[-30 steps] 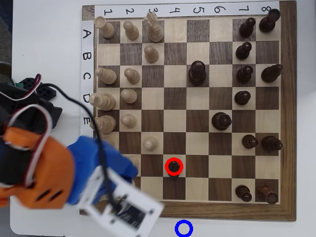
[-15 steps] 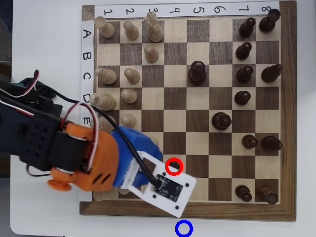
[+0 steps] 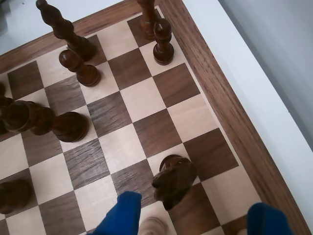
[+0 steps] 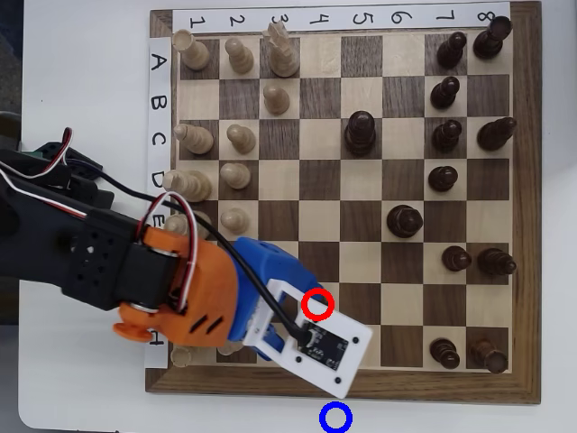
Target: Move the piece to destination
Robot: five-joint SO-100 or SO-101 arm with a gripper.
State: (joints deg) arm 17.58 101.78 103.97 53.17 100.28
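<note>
In the wrist view, the two blue fingertips (image 3: 123, 215) of the gripper (image 3: 195, 221) come in at the bottom edge. The jaws are spread wide and grasp nothing. One small dark knight (image 3: 173, 181) stands just ahead of the gap, nearer the left fingertip. Whether it touches that fingertip cannot be told. The top of one pale piece (image 3: 152, 226) shows at the bottom edge beside the same fingertip. The knight is in the second row in from the chessboard's (image 3: 230, 112) wooden rim, which runs up the right side of this view. Farther off stand at least six more dark pieces. Two of them are near the board's far corner.

In the overhead view, the arm's orange and blue head lies over the board's lower left part, and its white camera plate (image 4: 320, 347) hides the knight. One red ring (image 4: 317, 305) shows at that plate's upper edge, in column 4. One blue ring (image 4: 335, 418) lies on the white surface (image 4: 81, 72), just below the board's bottom edge and apart from it. Twelve dark pieces stand clear on the board's right half. Nine pale pieces stand clear near its left edge, with more partly hidden by the arm.
</note>
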